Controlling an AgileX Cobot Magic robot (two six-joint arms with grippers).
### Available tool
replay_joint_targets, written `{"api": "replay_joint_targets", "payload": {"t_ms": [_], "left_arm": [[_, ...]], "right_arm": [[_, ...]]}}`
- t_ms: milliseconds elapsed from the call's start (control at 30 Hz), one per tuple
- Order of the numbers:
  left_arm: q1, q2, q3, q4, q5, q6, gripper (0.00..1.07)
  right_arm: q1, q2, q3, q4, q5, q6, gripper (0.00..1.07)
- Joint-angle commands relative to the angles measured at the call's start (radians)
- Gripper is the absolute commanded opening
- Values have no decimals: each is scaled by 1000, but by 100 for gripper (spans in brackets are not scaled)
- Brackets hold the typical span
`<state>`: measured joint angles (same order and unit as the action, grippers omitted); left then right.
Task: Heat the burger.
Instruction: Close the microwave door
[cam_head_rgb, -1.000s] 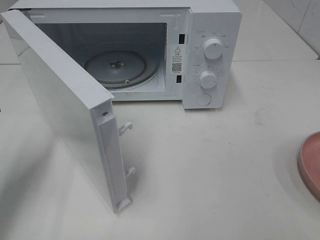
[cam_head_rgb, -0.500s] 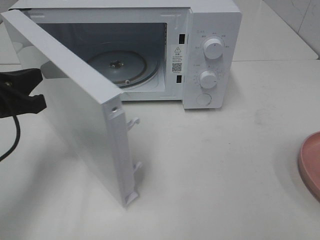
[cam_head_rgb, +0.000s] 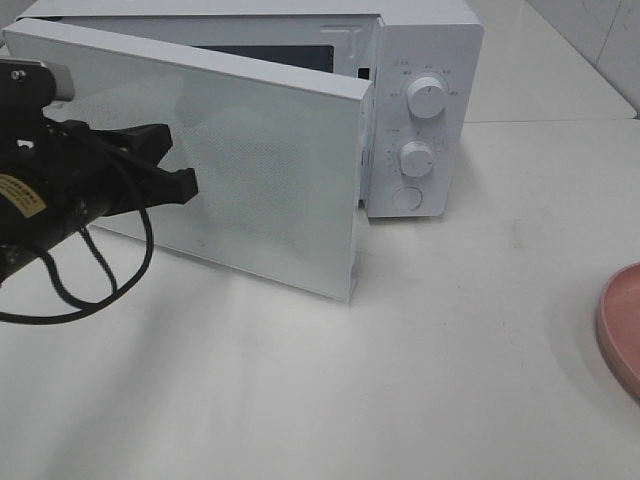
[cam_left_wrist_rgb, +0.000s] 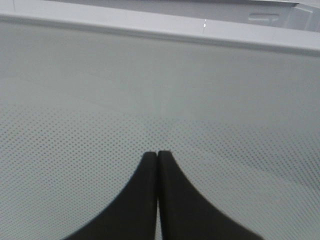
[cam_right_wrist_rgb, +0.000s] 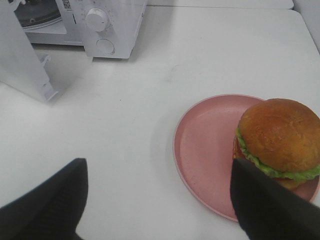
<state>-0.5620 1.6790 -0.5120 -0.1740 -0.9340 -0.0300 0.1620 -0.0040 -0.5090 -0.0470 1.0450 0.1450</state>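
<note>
A: What does the robot look like on the left of the high view?

B: The left arm (cam_head_rgb: 45, 190) is matte black and blocky, with a small yellow label (cam_head_rgb: 17, 196) on its side and a grey metal piece at its far top. A thin black cable (cam_head_rgb: 105, 270) loops beneath it. The left gripper (cam_head_rgb: 180, 160) has two black, tapered, curved fingers.

A: And the right one?

B: Only two broad, dull black fingers (cam_right_wrist_rgb: 47, 205) of the right gripper (cam_right_wrist_rgb: 160, 200) show, and only in the right wrist view, with rounded edges.
</note>
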Motion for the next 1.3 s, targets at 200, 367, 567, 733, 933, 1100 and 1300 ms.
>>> {"api": "replay_joint_targets", "payload": {"t_ms": [200,367,567,733,933,1100,1300], "left_arm": [[-86,57,-113,-177,43,88,0],[-118,100,-207,-215,88,130,0],[-150,153,-338,-293,151,206,0],[-150,193,-419,-320,191,232,0],[-150,243,-513,-342,229,252,0],[-150,286,-593,-386,258,290,0],[-149,333,-672,-470,278,353,0]], "right_arm": [[-7,-26,2,2,-8,-11,75],[-7,-26,2,2,-8,-11,75],[-7,-26,2,2,-8,-11,75],[-7,-26,2,2,-8,-11,75],[-7,-26,2,2,-8,-11,75],[-7,-26,2,2,-8,-11,75],[-7,-26,2,2,-8,-10,75]]}}
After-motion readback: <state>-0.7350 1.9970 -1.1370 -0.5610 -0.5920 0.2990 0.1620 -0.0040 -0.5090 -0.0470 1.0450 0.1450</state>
